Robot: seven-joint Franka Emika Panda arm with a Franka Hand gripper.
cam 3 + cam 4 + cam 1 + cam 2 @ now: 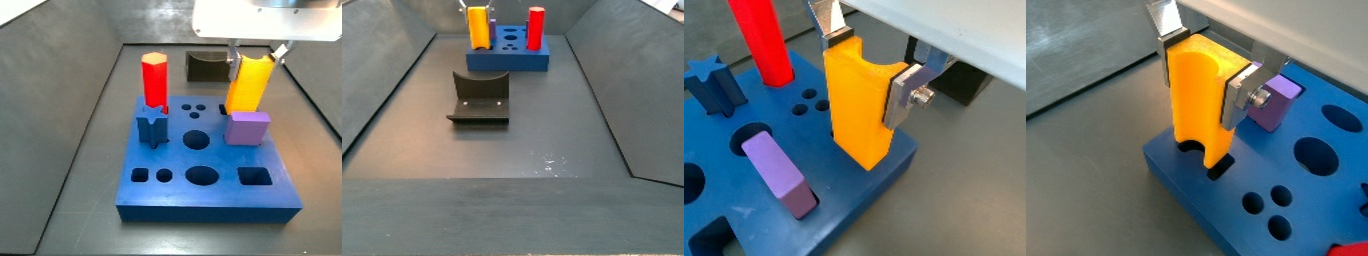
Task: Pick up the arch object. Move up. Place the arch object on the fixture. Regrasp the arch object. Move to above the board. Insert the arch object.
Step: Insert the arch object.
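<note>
claw (869,68) clenching the upright arch object (862,105), lower end just above a hole at a corner of the board (844,215); lilac block (779,176) just beside, red prism (154,79) standing near, fixture (480,98) well apart.

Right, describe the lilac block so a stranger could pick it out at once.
Find the blue board with shaped holes in its top. At the corner where the gripper holds the tall arch object upright just above its hole, the lilac block stands right beside it. It is the only lilac piece, far shorter than the arch object and the red prism.
</note>
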